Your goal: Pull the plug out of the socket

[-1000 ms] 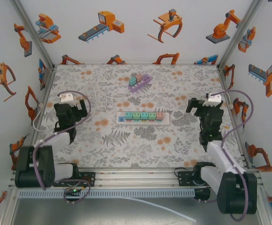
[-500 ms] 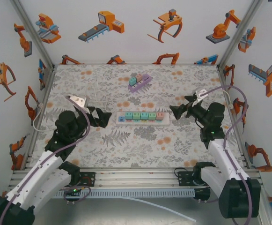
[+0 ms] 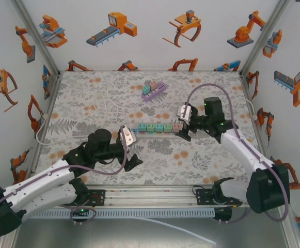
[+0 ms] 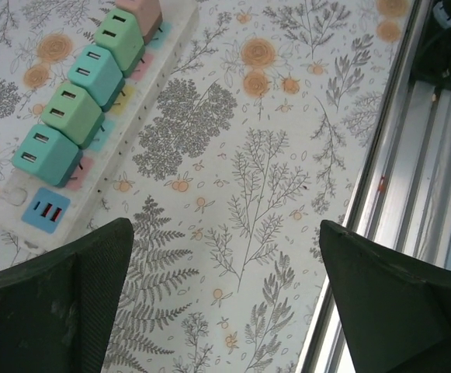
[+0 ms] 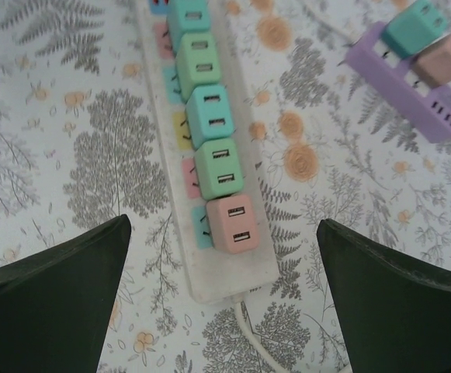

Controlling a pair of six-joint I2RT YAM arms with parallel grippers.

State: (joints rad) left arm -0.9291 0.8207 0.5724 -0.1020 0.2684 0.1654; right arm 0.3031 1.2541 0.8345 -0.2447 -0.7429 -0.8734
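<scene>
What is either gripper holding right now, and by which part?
Nothing is held. The left gripper and right gripper are both open near the power strip, with no plug gripped.

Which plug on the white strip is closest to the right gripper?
The pink plug, last in the row at the cable end of the strip; the others are green or teal. The open right gripper hovers at it.
</scene>
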